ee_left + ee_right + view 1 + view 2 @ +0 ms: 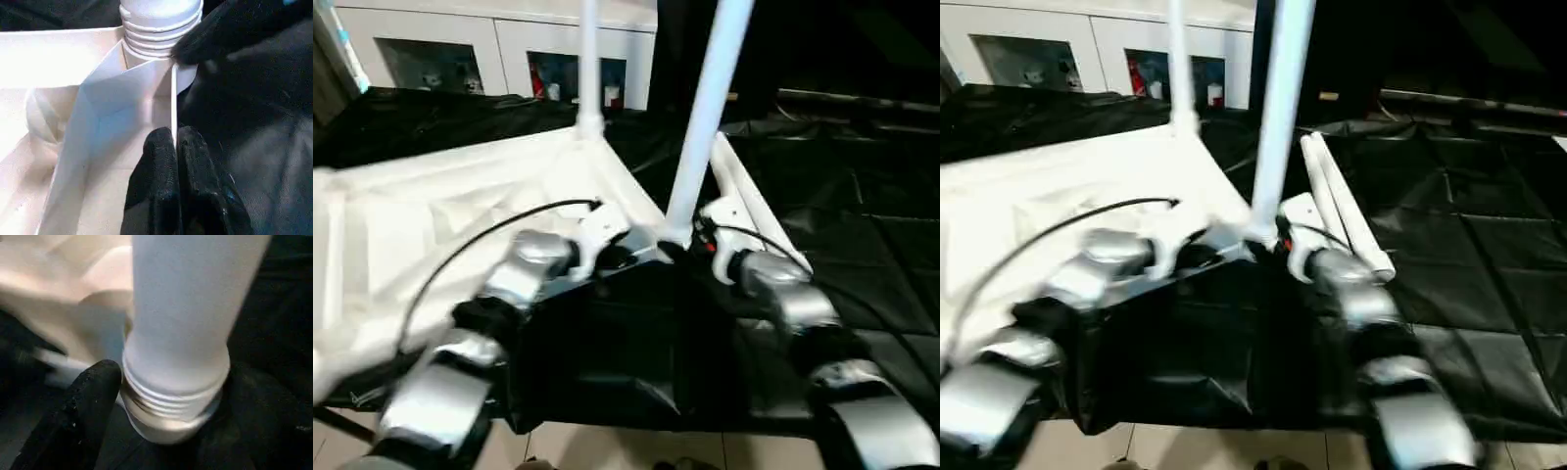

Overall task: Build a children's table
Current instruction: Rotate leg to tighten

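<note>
The tabletop (pixel 460 215) lies upside down on a table draped in black cloth (pixel 862 225), its ribbed underside facing up. Two legs stand in corner sockets: a far leg (pixel 588 59) at the back corner and a near leg (pixel 705 117) at the corner closest to the robot, leaning slightly to the right as it rises. Two more legs (pixel 1342 211) lie side by side on the cloth just right of the tabletop.

The left gripper (pixel 174 139) has its two black fingers pressed together on the thin white edge wall (pixel 173 98) of the tabletop, just beside the near corner socket. In the left wrist view the threaded base (pixel 156 29) of the near leg sits in that socket, and a black finger of the other gripper touches it from the side.

The right gripper (pixel 680 250) is at the foot of the near leg; in the right wrist view one black finger (pixel 93 391) rests against the threaded collar (pixel 171 401), with the fingers closed around the tube, gripping it.

A white cabinet (pixel 499 49) with glass doors stands behind the table.
</note>
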Available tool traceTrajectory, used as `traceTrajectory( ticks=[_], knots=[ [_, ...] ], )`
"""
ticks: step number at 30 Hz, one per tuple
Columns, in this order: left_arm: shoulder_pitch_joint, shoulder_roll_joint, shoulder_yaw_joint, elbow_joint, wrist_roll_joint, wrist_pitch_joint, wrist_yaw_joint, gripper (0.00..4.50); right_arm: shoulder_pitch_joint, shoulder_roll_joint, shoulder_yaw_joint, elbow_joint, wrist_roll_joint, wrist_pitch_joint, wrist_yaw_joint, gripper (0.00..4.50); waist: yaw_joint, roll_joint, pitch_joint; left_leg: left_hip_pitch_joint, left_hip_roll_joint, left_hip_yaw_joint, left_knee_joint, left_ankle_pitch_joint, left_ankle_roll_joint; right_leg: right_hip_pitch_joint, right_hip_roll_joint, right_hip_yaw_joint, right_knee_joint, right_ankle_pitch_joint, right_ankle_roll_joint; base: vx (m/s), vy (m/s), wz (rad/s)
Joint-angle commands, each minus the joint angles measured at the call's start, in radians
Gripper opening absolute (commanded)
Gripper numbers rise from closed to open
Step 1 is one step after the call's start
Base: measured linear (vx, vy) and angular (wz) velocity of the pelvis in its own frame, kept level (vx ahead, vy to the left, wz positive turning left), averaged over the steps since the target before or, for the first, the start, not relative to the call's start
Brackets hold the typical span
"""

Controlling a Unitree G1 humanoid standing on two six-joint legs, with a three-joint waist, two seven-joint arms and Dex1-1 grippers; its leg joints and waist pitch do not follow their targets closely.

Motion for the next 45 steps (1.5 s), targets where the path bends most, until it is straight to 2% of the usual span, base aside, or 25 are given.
traceTrajectory(
  ticks=[1, 4, 6, 9, 14, 15, 16, 18, 23, 24, 25, 29, 31, 32, 34, 36, 40, 42, 45],
  knots=[
    [0.025, -0.002, -0.011, -0.035, -0.042, -0.042, -0.073, 0.0, 0.004, -0.023, 0.018, -0.043, 0.0, -0.001, 0.073, 3.65, 0.001, -0.004, -0.064, -0.014, 0.019, 0.004, -0.062, -0.115, 0.095, 0.063, -0.066, 0.056, -0.073, -0.21, -0.199, 0.0, 0.0, 0.0],
    [0.054, 0.045, -0.02, -0.084, -0.071, -0.051, -0.188, 0.0, 0.018, -0.08, 0.04, -0.095, 0.026, 0.022, 0.208, 3.65, 0.002, -0.005, -0.065, -0.013, 0.023, 0.003, -0.061, -0.102, 0.103, 0.064, -0.066, 0.057, -0.065, -0.162, -0.22, 0.0, 0.0, 0.0],
    [0.061, 0.059, -0.022, -0.094, -0.072, -0.057, -0.214, 0.0, 0.021, -0.094, 0.053, -0.111, 0.029, 0.031, 0.247, 3.65, 0.004, -0.003, -0.065, -0.015, 0.023, 0.005, -0.06, -0.097, 0.11, 0.065, -0.067, 0.057, -0.062, -0.137, -0.233, 0.0, 0.0, 0.0],
    [0.071, 0.078, -0.019, -0.11, -0.081, -0.06, -0.253, 0.0, 0.02, -0.102, 0.061, -0.125, 0.035, 0.037, 0.288, 3.65, 0.006, -0.006, -0.066, -0.016, 0.023, 0.006, -0.06, -0.086, 0.103, 0.065, -0.066, 0.057, -0.06, -0.136, -0.229, 0.0, 0.0, 0.0],
    [0.078, 0.09, -0.017, -0.123, -0.08, -0.054, -0.261, 0.0, 0.021, -0.103, 0.07, -0.132, 0.035, 0.051, 0.32, 3.65, 0.007, -0.005, -0.065, -0.016, 0.024, 0.005, -0.061, -0.101, 0.087, 0.064, -0.068, 0.057, -0.063, -0.174, -0.217, 0.0, 0.0, 0.0],
    [0.08, 0.091, -0.016, -0.126, -0.081, -0.052, -0.262, 0.0, 0.022, -0.103, 0.071, -0.134, 0.036, 0.054, 0.323, 3.51, 0.006, -0.005, -0.065, -0.015, 0.024, 0.005, -0.061, -0.096, 0.087, 0.063, -0.067, 0.057, -0.063, -0.167, -0.218, 0.0, 0.0, 0.0],
    [0.083, 0.093, -0.014, -0.131, -0.083, -0.051, -0.265, 0.0, 0.024, -0.098, 0.069, -0.14, 0.045, 0.065, 0.329, 3.51, 0.006, -0.011, -0.066, -0.016, 0.023, 0.006, -0.06, -0.091, 0.089, 0.064, -0.066, 0.057, -0.062, -0.159, -0.219, 0.0, 0.0, 0.0],
    [0.085, 0.094, -0.013, -0.132, -0.083, -0.05, -0.267, 0.0, 0.026, -0.096, 0.069, -0.143, 0.046, 0.069, 0.331, 3.29, 0.007, -0.008, -0.065, -0.016, 0.023, 0.005, -0.06, -0.086, 0.091, 0.064, -0.067, 0.057, -0.061, -0.157, -0.219, 0.0, 0.0, 0.0],
    [0.083, 0.091, -0.01, -0.129, -0.081, -0.043, -0.257, 0.0, 0.042, -0.084, 0.066, -0.154, 0.047, 0.084, 0.332, 2.87, 0.008, -0.008, -0.066, -0.017, 0.022, 0.006, -0.058, -0.071, 0.097, 0.064, -0.067, 0.057, -0.059, -0.141, -0.218, 0.0, 0.0, 0.0],
    [0.081, 0.089, -0.008, -0.126, -0.079, -0.038, -0.247, 0.0, 0.044, -0.079, 0.062, -0.152, 0.047, 0.087, 0.32, 2.83, 0.008, -0.008, -0.066, -0.017, 0.022, 0.006, -0.059, -0.073, 0.095, 0.063, -0.067, 0.057, -0.06, -0.147, -0.218, 0.0, 0.0, 0.0],
    [0.067, 0.071, 0.004, -0.105, -0.071, -0.014, -0.188, 0.0, 0.044, -0.046, 0.035, -0.12, 0.043, 0.099, 0.221, 2.78, 0.007, -0.008, -0.064, -0.017, 0.022, 0.006, -0.06, -0.081, 0.087, 0.062, -0.067, 0.057, -0.062, -0.164, -0.214, 0.0, 0.0, 0.0],
    [0.052, 0.052, 0.012, -0.083, -0.059, 0.001, -0.129, 0.0, 0.037, -0.016, 0.013, -0.086, 0.033, 0.102, 0.12, 2.74, 0.001, -0.008, -0.063, -0.015, 0.02, 0.005, -0.063, -0.11, 0.057, 0.06, -0.068, 0.057, -0.07, -0.24, -0.188, 0.0, 0.0, 0.0],
    [0.002, -0.01, 0.03, -0.011, -0.03, 0.043, 0.031, 0.0, 0.009, 0.067, -0.035, -0.001, 0.022, 0.125, -0.137, 2.73, -0.002, -0.008, -0.06, -0.014, 0.016, 0.005, -0.063, -0.114, 0.039, 0.056, -0.066, 0.058, -0.076, -0.279, -0.169, 0.0, 0.0, 0.0],
    [-0.005, -0.02, 0.033, 0.0, -0.027, 0.05, 0.055, 0.0, 0.005, 0.077, -0.041, 0.01, 0.022, 0.127, -0.169, 2.73, -0.004, -0.007, -0.062, -0.012, 0.015, 0.005, -0.064, -0.115, 0.031, 0.055, -0.066, 0.057, -0.076, -0.294, -0.165, 0.0, 0.0, 0.0],
    [-0.056, -0.091, 0.06, 0.068, -0.018, 0.091, 0.228, 0.0, -0.039, 0.155, -0.093, 0.083, 0.041, 0.143, -0.369, 2.73, -0.004, -0.004, -0.062, -0.01, 0.016, 0.004, -0.064, -0.115, 0.017, 0.054, -0.066, 0.057, -0.079, -0.306, -0.16, 0.0, 0.0, 0.0],
    [-0.074, -0.122, 0.056, 0.088, -0.006, 0.098, 0.287, 0.0, -0.061, 0.193, -0.104, 0.113, 0.045, 0.142, -0.434, 2.73, 0.0, -0.005, -0.063, -0.011, 0.013, 0.004, -0.064, -0.118, 0.021, 0.056, -0.066, 0.057, -0.079, -0.296, -0.158, 0.0, 0.0, 0.0],
    [-0.085, -0.173, 0.037, 0.088, -0.004, 0.103, 0.297, 0.0, -0.088, 0.249, -0.07, 0.141, 0.015, 0.085, -0.45, 2.73, 0.004, -0.005, -0.066, -0.014, 0.013, 0.005, -0.062, -0.097, 0.046, 0.058, -0.066, 0.057, -0.073, -0.224, -0.169, 0.0, 0.0, 0.0],
    [-0.089, -0.175, 0.028, 0.101, 0.009, 0.081, 0.291, 0.0, -0.097, 0.261, -0.075, 0.147, 0.018, 0.065, -0.428, 3.29, 0.004, -0.005, -0.066, -0.015, 0.014, 0.005, -0.063, -0.093, 0.057, 0.06, -0.066, 0.056, -0.071, -0.204, -0.174, 0.0, 0.0, 0.0],
    [-0.092, -0.164, 0.029, 0.114, 0.013, 0.061, 0.283, 0.0, -0.106, 0.253, -0.07, 0.154, 0.008, 0.039, -0.405, 3.45, 0.003, -0.006, -0.064, -0.014, 0.013, 0.006, -0.063, -0.114, 0.065, 0.059, -0.066, 0.056, -0.076, -0.222, -0.175, 0.0, 0.0, 0.0]
  ],
)
